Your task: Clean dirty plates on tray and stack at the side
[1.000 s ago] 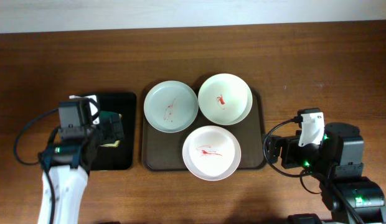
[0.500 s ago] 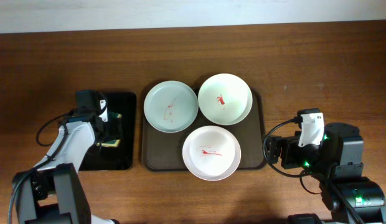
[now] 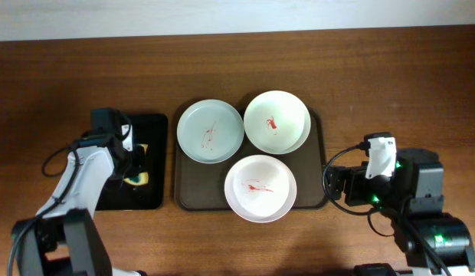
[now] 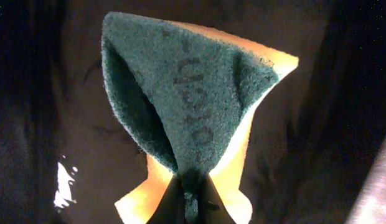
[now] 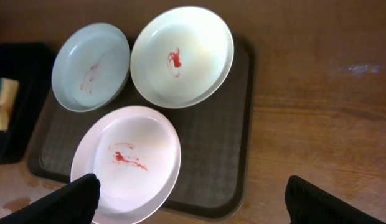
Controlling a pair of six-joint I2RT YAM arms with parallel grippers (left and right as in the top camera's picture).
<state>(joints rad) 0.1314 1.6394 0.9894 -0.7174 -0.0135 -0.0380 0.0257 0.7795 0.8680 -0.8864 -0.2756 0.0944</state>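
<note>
Three plates with red smears lie on the dark brown tray: a pale green-grey plate at back left, a white plate at back right, and a white plate in front. Left of the tray, my left gripper is down over the small black tray and shut on a green-and-yellow sponge, which is pinched into a fold between the fingers. My right gripper stands open to the right of the tray, with bare wood below it. It holds nothing.
The narrow black tray lies on the wooden table to the left of the brown tray. Bare wood spreads to the right of the brown tray and behind it. The right arm's base sits at the front right.
My left gripper has gone from open to shut, closing on the sponge on the black tray. The right gripper and the plates have stayed where they were.
</note>
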